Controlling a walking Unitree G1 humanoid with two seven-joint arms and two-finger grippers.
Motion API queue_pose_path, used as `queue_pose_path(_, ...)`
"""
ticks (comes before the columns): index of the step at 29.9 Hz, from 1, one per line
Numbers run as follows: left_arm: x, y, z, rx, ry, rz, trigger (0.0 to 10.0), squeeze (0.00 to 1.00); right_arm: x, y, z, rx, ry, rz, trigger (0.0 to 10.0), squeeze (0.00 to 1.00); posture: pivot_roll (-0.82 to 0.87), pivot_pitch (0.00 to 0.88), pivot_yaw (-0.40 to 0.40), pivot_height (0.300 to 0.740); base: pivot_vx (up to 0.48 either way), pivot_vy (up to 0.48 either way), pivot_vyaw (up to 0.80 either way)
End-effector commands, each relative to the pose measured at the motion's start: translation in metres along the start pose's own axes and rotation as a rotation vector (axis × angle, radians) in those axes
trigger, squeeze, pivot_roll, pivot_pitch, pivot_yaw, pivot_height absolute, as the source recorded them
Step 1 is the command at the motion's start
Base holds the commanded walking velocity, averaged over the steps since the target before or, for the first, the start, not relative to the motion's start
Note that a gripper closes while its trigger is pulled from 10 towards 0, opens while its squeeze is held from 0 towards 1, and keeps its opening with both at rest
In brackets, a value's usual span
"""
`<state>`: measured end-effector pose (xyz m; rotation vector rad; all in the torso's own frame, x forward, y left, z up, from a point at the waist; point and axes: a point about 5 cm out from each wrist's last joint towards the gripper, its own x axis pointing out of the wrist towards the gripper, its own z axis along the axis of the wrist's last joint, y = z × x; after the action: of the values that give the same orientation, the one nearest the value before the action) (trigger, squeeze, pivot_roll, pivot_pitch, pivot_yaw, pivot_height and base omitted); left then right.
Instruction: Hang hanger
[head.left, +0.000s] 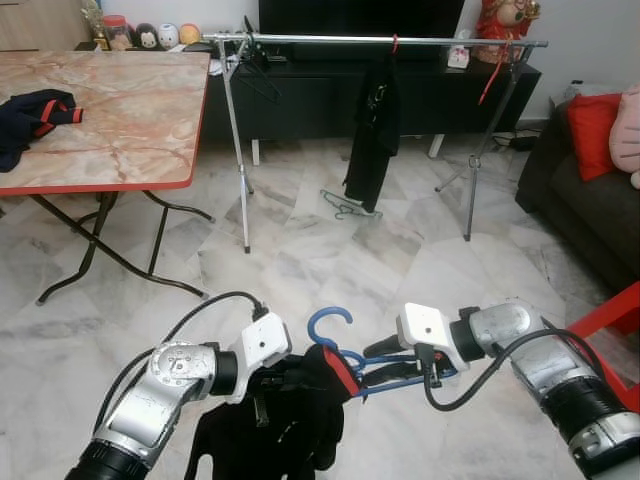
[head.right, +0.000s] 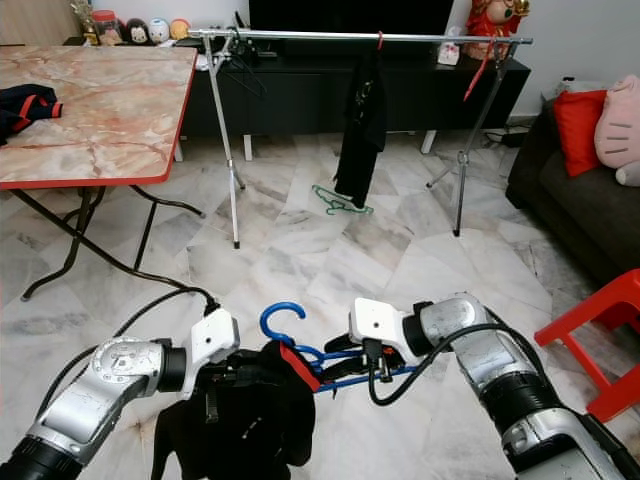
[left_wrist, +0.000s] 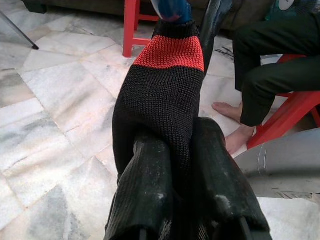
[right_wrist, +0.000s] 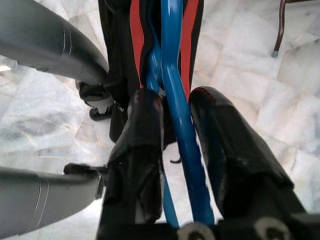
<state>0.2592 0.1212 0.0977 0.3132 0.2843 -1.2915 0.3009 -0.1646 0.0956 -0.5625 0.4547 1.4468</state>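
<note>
A blue hanger (head.left: 328, 325) is held low in front of me, its hook pointing up. My right gripper (right_wrist: 175, 100) is open around a blue bar of the hanger. A black garment with red trim (head.left: 290, 430) drapes over the hanger's left end and hangs down. My left gripper (left_wrist: 177, 132) is shut on the knitted cloth of that garment (left_wrist: 167, 100). Across the room stands a metal clothes rack (head.left: 380, 40) with a black garment (head.left: 372, 130) hanging from its rail.
A green hanger (head.left: 343, 207) lies on the marble floor under the rack. A folding table (head.left: 120, 120) with dark clothing (head.left: 35, 115) stands at the left. At the right are a dark sofa (head.left: 590, 210) and a red stool (head.left: 615, 315). A seated person's leg (left_wrist: 260, 85) is nearby.
</note>
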Motion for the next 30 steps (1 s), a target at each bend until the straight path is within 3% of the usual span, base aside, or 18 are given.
queue_pose_path(1, 0.0, 0.0, 0.007, 0.03, -0.028, -0.004, 10.0, 0.0, -0.001, 0.0, 0.0, 0.005, -0.007, 0.001, 0.0, 0.0, 0.0, 0.0, -0.08, 0.74, 0.0, 0.0, 0.0)
queue_pose_path(30, -0.008, 0.008, 0.011, 0.078, -0.002, 0.005, 10.0, 0.0, 0.012, 0.005, -0.002, 0.018, -0.027, 0.004, 0.0, 0.0, 0.01, 0.0, -0.071, 0.74, 0.0, 0.0, 0.0)
